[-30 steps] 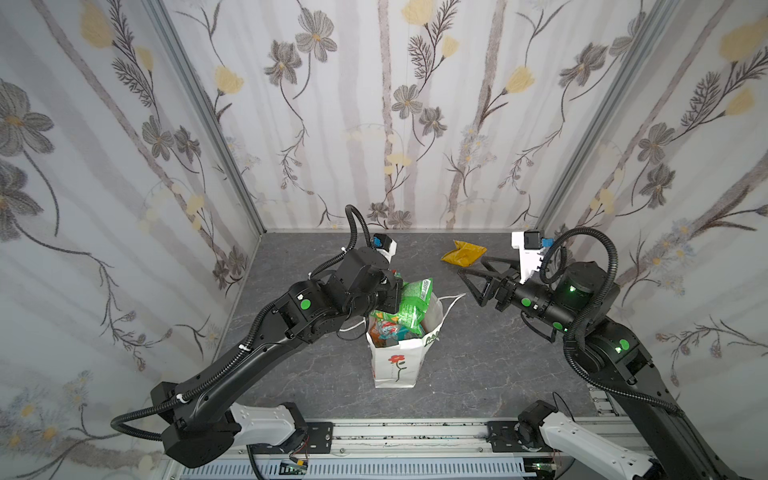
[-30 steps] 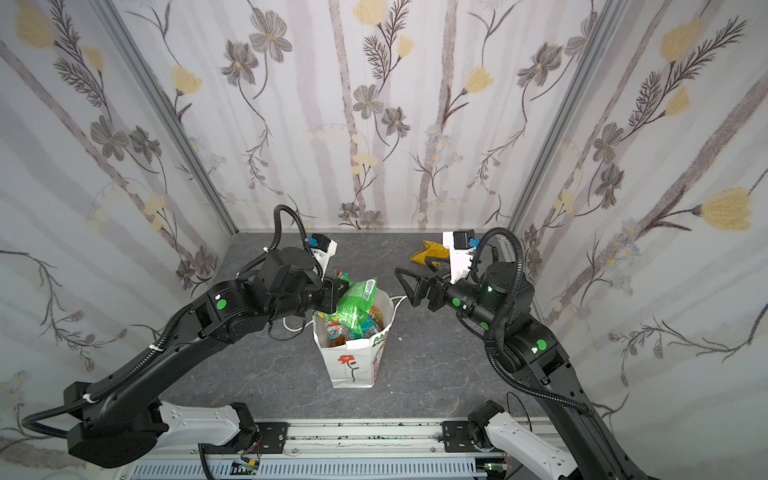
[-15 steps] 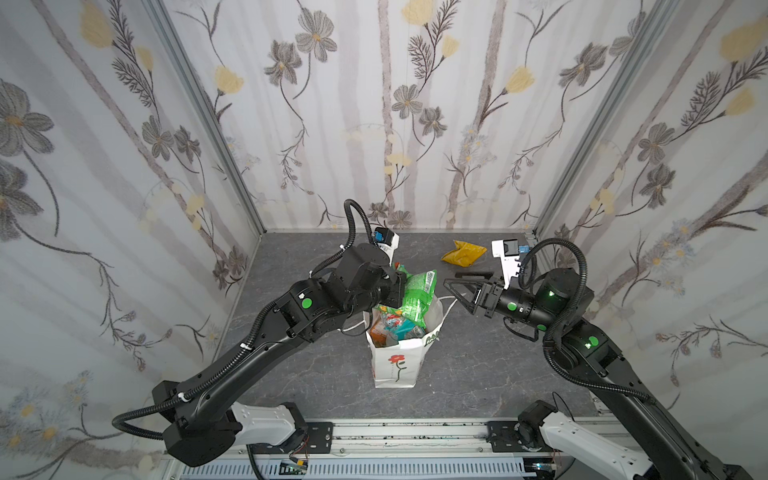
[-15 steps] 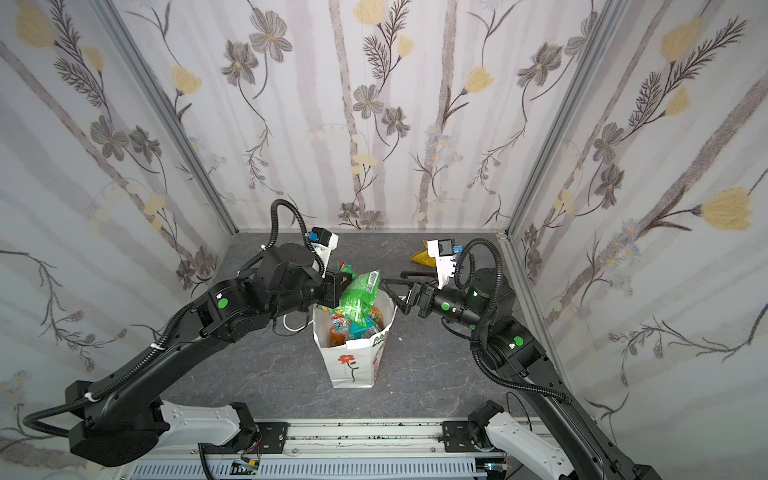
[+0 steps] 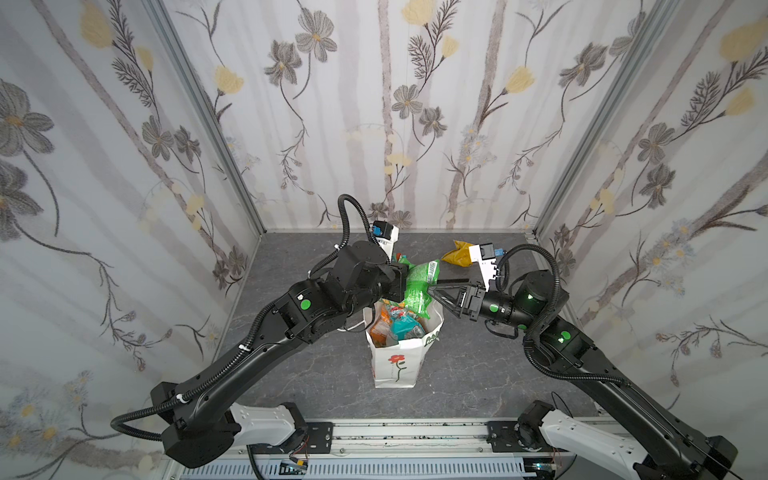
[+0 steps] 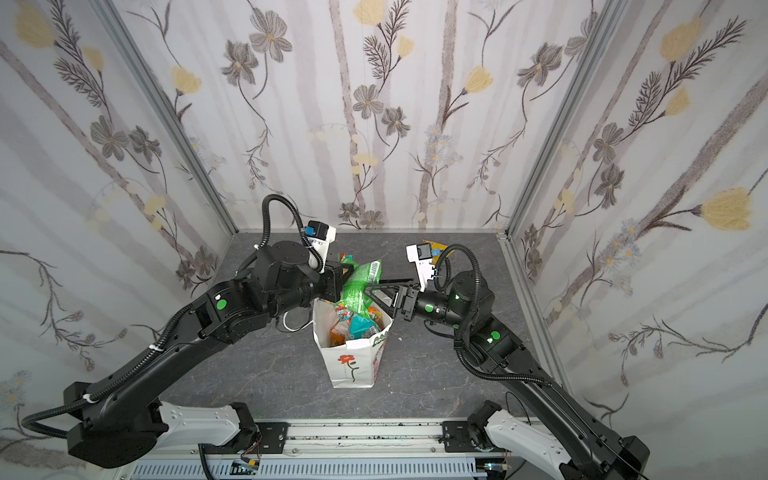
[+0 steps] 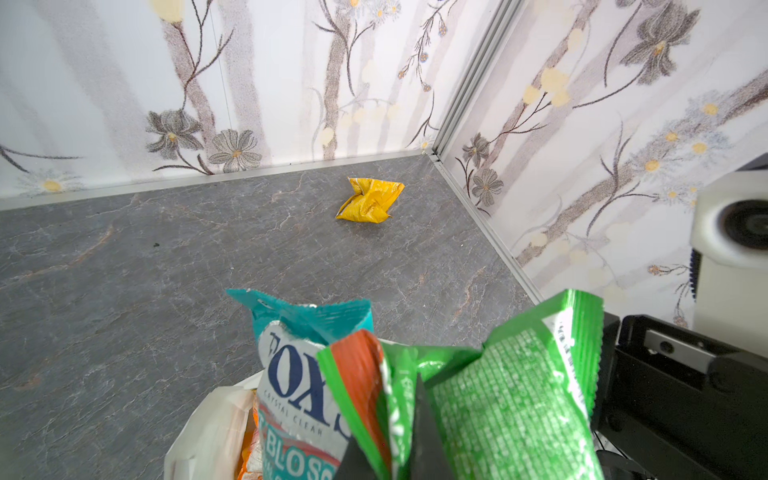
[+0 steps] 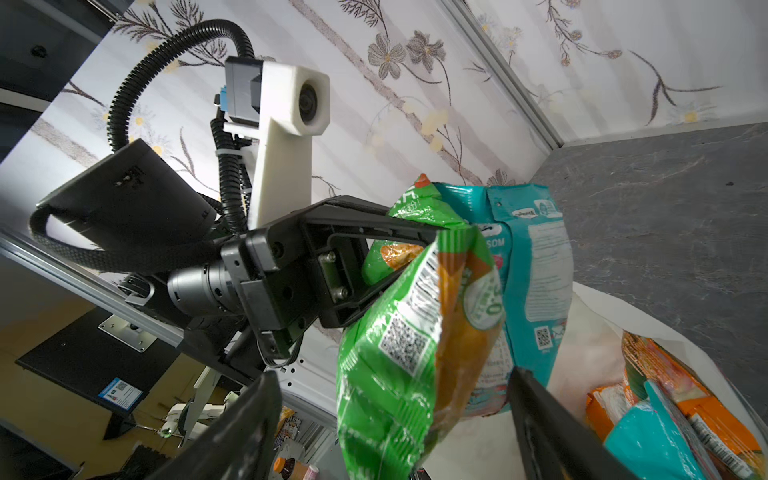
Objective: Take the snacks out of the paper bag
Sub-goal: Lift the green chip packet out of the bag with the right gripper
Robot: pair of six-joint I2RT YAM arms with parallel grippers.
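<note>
Grey marbled tabletop [image 5: 299, 374], flowered walls all round; the green packet [image 5: 419, 286] hangs long axis roughly downward just above the mouth of the paper bag [image 5: 395, 365], its top pinched tight in the left tool [image 8: 428, 245]; the right tool [image 8: 395, 419] stands wide, a jaw either side of the packet's lower half, not yet closed; a yellow packet [image 5: 455, 257] lies well apart.
</note>
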